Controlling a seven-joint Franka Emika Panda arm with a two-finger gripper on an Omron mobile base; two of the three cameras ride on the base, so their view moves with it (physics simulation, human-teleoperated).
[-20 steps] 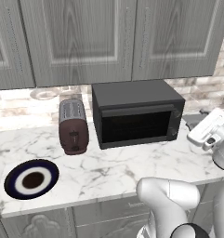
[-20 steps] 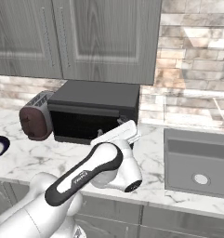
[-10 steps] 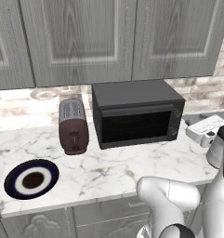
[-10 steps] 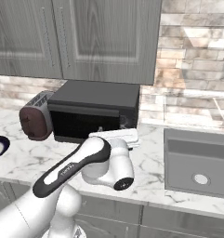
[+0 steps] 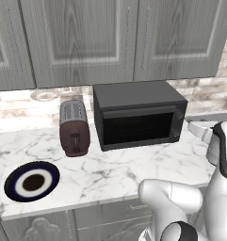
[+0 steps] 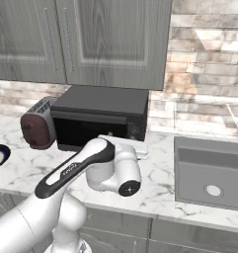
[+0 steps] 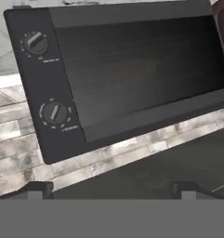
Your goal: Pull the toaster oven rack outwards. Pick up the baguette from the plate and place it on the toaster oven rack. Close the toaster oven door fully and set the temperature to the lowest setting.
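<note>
The claw (image 7: pixel 111 188), jaws spread wide and holding nothing, has swung from tilted upward to level over the last second and now faces the toaster oven (image 5: pixel 138 114) from just right of it. The toaster oven door (image 7: pixel 141 69) is shut, so the rack stays hidden. The plate (image 5: pixel 32 181) lies well left of the oven on the tabletop (image 5: pixel 115 164); I cannot see a baguette on it.

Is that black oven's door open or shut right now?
Shut. The toaster oven door stands upright and flush against the front of the toaster oven, its dark glass facing out beside the two knobs.
</note>
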